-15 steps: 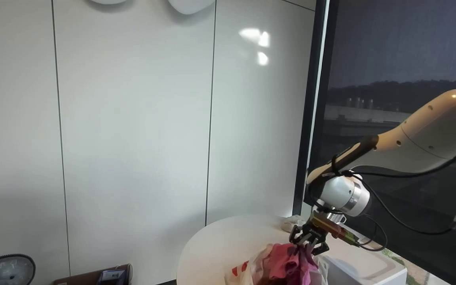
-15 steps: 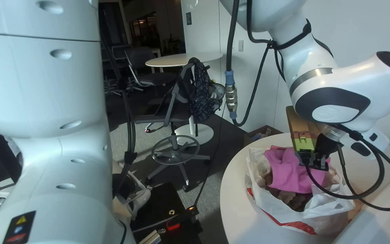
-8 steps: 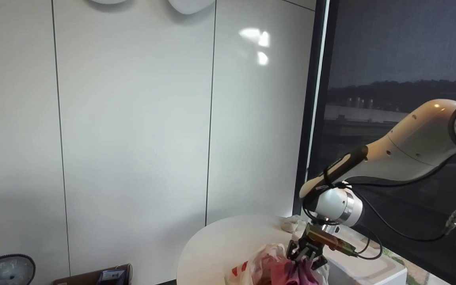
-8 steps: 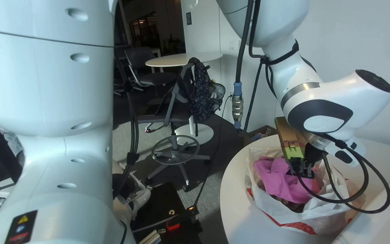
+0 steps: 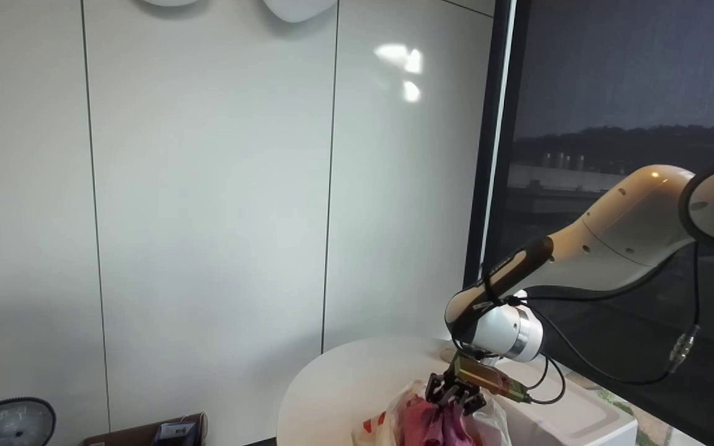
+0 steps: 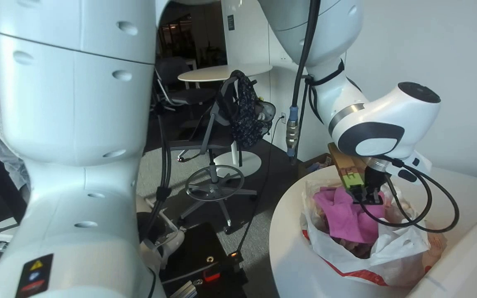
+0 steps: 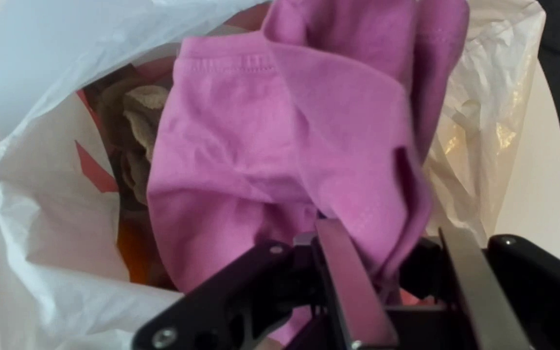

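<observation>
Presently we list: gripper (image 7: 388,231) clamping pink garment (image 7: 231,146); plastic bag (image 6: 400,265) around it, partly behind a cable (image 6: 404,224); white box (image 5: 574,409) beside.

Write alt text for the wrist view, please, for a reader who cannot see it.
A black gripper pinches a stitched pink cloth at the mouth of an open white plastic bag; brownish crumpled material shows inside, and a pale tabletop lies at the right.

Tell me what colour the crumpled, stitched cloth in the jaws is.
The crumpled, stitched cloth is pinkish purple; it shows best in the wrist view.
</observation>
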`<state>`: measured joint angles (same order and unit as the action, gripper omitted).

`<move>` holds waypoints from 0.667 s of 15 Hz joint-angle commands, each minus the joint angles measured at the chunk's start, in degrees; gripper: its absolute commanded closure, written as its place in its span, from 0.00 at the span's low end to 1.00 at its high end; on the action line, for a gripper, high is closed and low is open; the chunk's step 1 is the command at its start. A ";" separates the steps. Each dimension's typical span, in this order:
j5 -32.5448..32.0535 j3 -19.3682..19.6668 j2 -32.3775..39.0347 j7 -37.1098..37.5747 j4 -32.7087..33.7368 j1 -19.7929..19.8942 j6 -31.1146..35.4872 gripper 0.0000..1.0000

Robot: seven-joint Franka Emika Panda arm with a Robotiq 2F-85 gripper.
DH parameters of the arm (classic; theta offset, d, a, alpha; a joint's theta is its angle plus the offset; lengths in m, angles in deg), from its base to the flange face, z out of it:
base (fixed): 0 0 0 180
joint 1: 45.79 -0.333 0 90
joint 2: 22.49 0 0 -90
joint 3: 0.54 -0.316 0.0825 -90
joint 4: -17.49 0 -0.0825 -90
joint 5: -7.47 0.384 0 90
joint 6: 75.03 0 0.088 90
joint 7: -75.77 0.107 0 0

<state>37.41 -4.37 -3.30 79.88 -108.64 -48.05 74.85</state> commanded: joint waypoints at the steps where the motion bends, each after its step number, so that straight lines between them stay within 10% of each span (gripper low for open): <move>1: -4.88 0.28 6.65 3.46 4.55 -0.95 5.07 0.96; 10: -14.63 3.62 18.24 8.89 11.12 -2.43 11.17 0.96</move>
<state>25.29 -2.52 11.71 85.93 -100.24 -49.39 84.55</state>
